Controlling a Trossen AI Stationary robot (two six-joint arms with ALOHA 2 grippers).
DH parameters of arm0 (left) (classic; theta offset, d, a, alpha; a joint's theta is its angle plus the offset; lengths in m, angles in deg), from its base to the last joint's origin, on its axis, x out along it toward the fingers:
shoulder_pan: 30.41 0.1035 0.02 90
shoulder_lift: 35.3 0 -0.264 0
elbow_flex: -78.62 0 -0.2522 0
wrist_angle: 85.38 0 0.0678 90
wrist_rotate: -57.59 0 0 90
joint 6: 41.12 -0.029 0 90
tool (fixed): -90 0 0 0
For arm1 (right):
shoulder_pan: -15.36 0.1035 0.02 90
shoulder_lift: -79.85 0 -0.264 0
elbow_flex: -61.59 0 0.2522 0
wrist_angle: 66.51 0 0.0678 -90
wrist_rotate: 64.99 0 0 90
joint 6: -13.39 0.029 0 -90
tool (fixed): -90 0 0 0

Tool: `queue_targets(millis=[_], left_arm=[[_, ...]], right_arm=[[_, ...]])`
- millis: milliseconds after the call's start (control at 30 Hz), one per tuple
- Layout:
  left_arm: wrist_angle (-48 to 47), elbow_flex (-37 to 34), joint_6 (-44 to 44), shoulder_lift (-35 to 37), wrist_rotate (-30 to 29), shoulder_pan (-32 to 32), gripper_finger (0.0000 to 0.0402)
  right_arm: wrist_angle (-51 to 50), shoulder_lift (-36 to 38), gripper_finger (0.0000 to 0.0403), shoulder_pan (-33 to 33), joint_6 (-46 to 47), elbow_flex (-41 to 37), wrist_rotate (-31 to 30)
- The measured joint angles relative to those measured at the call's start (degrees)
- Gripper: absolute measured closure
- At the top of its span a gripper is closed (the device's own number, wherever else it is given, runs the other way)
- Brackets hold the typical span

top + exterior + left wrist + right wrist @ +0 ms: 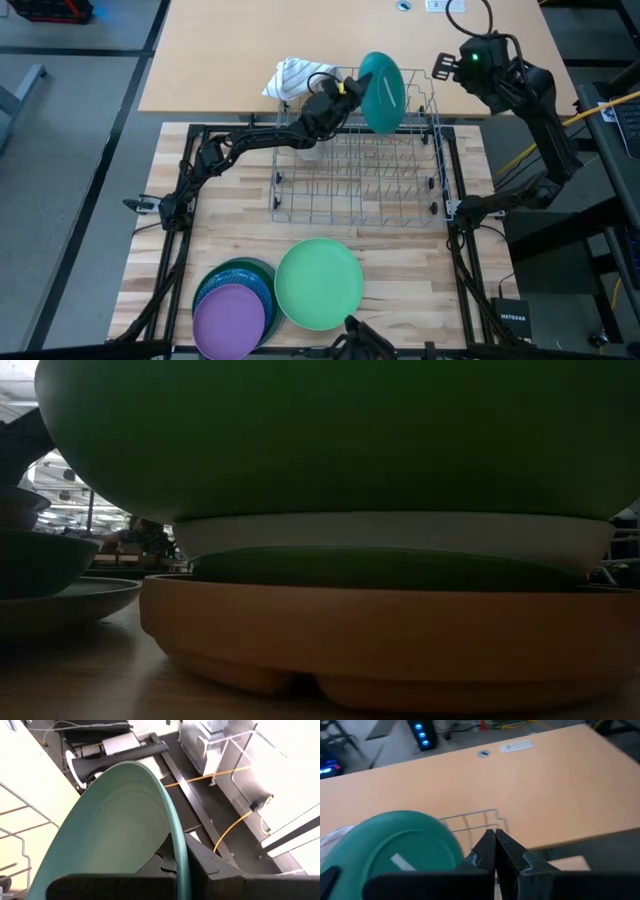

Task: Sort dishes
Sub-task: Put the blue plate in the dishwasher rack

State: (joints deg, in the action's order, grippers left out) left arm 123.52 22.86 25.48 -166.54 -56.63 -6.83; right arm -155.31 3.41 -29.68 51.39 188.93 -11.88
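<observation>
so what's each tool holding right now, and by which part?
Left tool grips the teal plate by its rim, over the dish rack. Right tool is shut, empty.

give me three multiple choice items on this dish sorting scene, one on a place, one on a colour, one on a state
1. Where is the round teal plastic plate?
A. flat on the table
B. held on edge over the wire dish rack's far end
C. on the stack by the near edge

2. What colour is the small plate topping the stack at the table's near left?
A. purple
B. white
C. tan

3. What state is the right gripper in?
A. open, empty
B. shut on a glass
C. shut, holding nothing

Key: 1 B, the left gripper pinches its rim above the rack; 2 A, the purple plate lies uppermost; 3 C, its fingers meet with nothing between.
</observation>
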Motion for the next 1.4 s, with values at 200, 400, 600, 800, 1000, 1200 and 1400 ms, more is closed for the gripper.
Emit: queue_targets(millis=[200, 400, 600, 800, 1000, 1200, 1400], left_arm=[[-0.7, 6.2, 2.0, -4.5, -0.7, -0.3, 0.04], [-5.8, 17.7, -1.8, -9.9, 0.1, -0.6, 0.04], [-9.6, 20.3, -3.1, -11.3, -0.4, 0.6, 0.04], [-10.5, 20.3, 0.2, -12.0, -0.6, 1.3, 0.04], [-10.3, 20.3, 1.2, -12.0, -0.6, 1.3, 0.04], [-8.8, 20.3, 4.0, -12.0, -1.1, 1.2, 0.04], [-10.4, 20.3, 4.0, -12.0, -4.6, 0.7, 0.04]], right_arm=[[1.3, -1.9, 0.0398, 0.0, -1.2, 0.0, 0.9], [1.2, -3.7, 0.0398, 0.0, -1.9, 0.0, 1.0], [1.3, -4.0, 0.0398, 0.0, -2.5, 0.0, 0.6], [1.4, -4.0, 0.0398, 0.0, -2.5, 0.0, 0.5], [1.7, -4.0, 0.0398, 0.0, -2.5, 0.0, 0.5], [1.7, -4.0, 0.0398, 0.0, -2.5, 0.0, 0.5], [1.7, -4.0, 0.0398, 0.0, -2.5, 0.0, 0.5]])
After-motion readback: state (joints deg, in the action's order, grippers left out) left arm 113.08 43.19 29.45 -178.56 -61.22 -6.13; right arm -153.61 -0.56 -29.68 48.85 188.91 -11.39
